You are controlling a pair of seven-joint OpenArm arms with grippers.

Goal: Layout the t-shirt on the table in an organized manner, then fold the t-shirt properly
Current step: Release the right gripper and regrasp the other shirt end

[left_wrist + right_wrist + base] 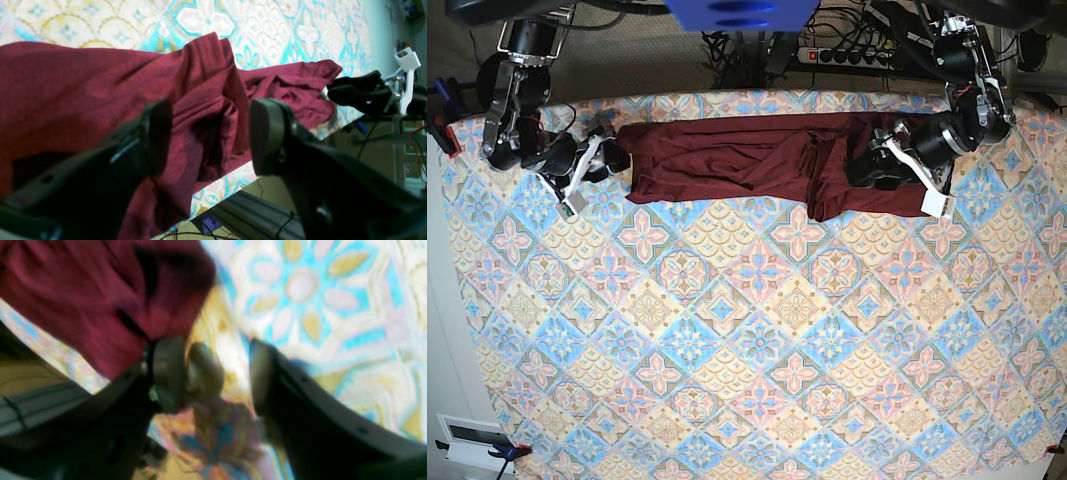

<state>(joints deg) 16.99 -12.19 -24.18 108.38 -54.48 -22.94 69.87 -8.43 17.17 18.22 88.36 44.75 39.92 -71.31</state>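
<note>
Robotics lab: power strip (852, 55), cables (747, 45)

Dark maroon t-shirt (757, 160) lies rumpled in a long band along the patterned table's (757, 330) near edge, between both grippers.

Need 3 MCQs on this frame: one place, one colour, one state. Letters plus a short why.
1. Where does the t-shirt lie on the table?
A. along the edge nearest the robot's base
B. in the middle
C. at the opposite edge

2. What colour is the t-shirt?
A. navy
B. dark maroon
C. white

3. How does the left gripper stand?
A. shut on the shirt
B. shut, empty
C. open, fabric showing between its pads

Answers:
1 A: the base view shows it stretched along the edge under the arm mounts.
2 B: every view shows plain maroon fabric.
3 C: the left wrist view shows the pads wide apart, nothing pinched.
</note>
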